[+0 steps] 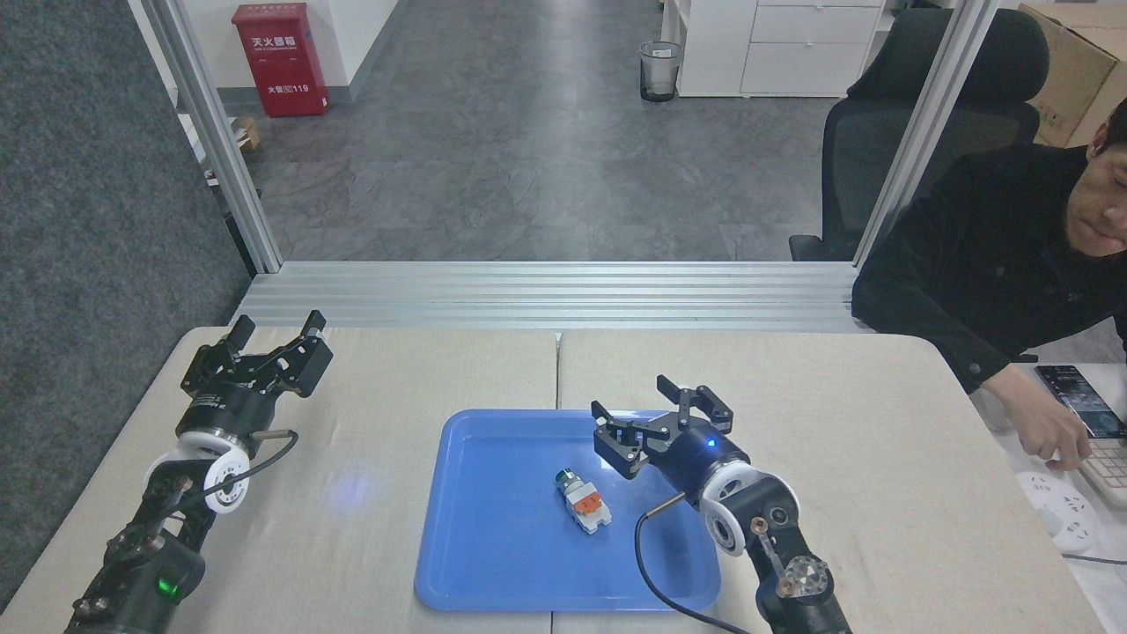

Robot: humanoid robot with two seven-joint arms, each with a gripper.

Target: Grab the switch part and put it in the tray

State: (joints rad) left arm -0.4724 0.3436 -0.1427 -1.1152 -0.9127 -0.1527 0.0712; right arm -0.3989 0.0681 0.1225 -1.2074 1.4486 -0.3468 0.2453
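The white-and-orange switch part (583, 500) lies flat, untouched, near the glossy blue tray's (493, 563) middle.

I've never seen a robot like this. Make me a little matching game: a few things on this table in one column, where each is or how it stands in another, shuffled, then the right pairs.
Things:
1. switch part
2. tray
3. left end effector
4. right end effector

Descriptions:
A. open, over the tray's far right corner, holding nothing
B. blue, in the middle of the table
C. lying loose inside the tray
D. open, over the table's far left corner

Pairs: 1-C, 2-B, 3-D, 4-A
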